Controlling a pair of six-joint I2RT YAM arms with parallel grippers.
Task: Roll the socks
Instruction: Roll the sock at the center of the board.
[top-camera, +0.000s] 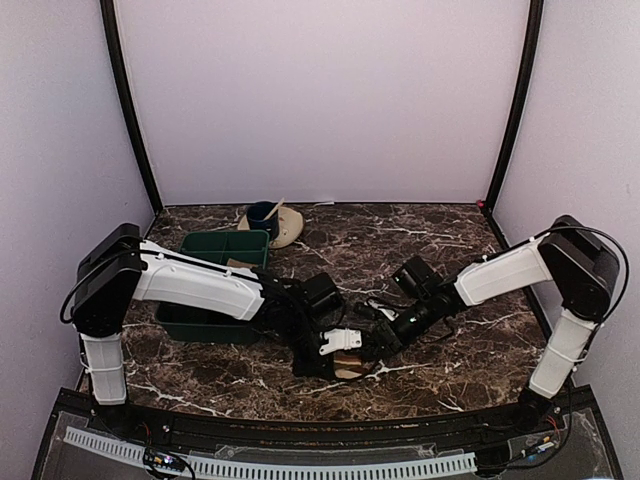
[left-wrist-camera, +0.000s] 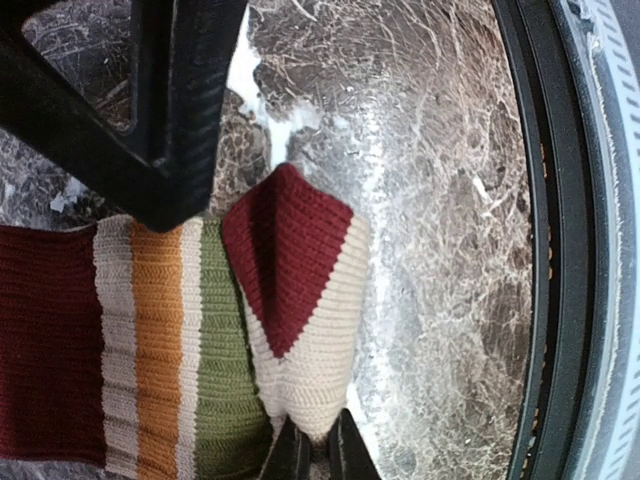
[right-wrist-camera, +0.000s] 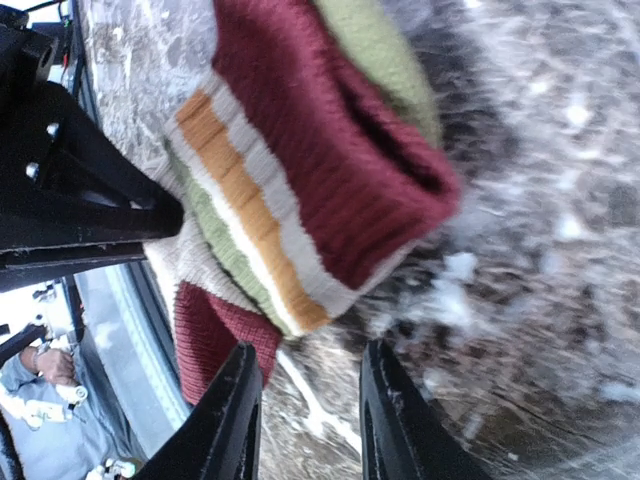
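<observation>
The socks (top-camera: 352, 366) lie bunched on the marble table near its front edge, between both grippers. In the left wrist view they (left-wrist-camera: 180, 340) show dark red, cream, orange and olive stripes. My left gripper (left-wrist-camera: 312, 452) is shut on a cream fold of the sock with a dark red patch. In the right wrist view the striped sock bundle (right-wrist-camera: 300, 170) lies just ahead of my right gripper (right-wrist-camera: 305, 415), which is open and empty, its left finger (right-wrist-camera: 232, 420) beside a dark red end. The other arm's black gripper shows in each wrist view.
A green divided bin (top-camera: 222, 250) sits at the left behind the left arm. A beige saucer with a blue cup (top-camera: 270, 222) stands at the back. The table's black front rim (left-wrist-camera: 560, 250) runs close to the socks.
</observation>
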